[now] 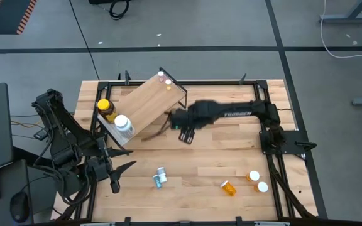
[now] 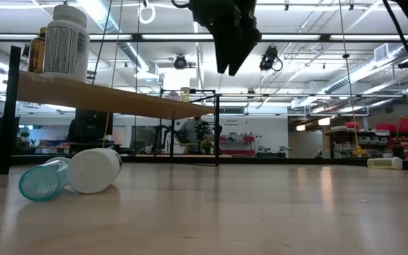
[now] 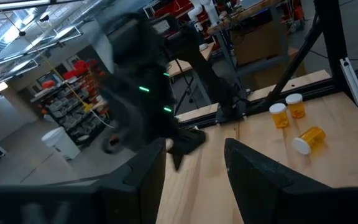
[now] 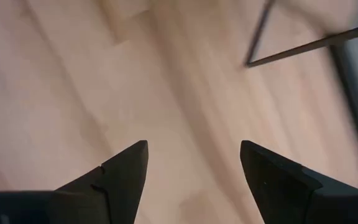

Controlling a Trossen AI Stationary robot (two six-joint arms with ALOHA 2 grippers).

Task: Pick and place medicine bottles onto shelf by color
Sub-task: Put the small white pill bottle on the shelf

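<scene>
We hold the right gripper (image 1: pixel 186 134) in the air over bare tabletop just beside the shelf (image 1: pixel 144 103), fingers spread apart and holding nothing. The left gripper (image 1: pixel 119 174) waits at the near left of the table, its fingers partly apart and empty as far as we can tell.

We judge the step in hand to be reaching for the next bottle. To do it well, we keep the fingers apart, swing clear of the shelf's black frame, line the fingers across the bottle's body, and descend until both straddle it before closing.

Count, from the high view:
- On the shelf: one amber jar with yellow lid (image 1: pixel 106 108), one white-capped white bottle (image 1: pixel 124 125), two tiny vials (image 1: pixel 164 78) at the far corner.
- On the table: one lying pair of small white and teal vials (image 1: pixel 159 177), one orange vial on its side (image 1: pixel 229 187), two upright white-capped orange vials (image 1: pixel 257 181).
</scene>
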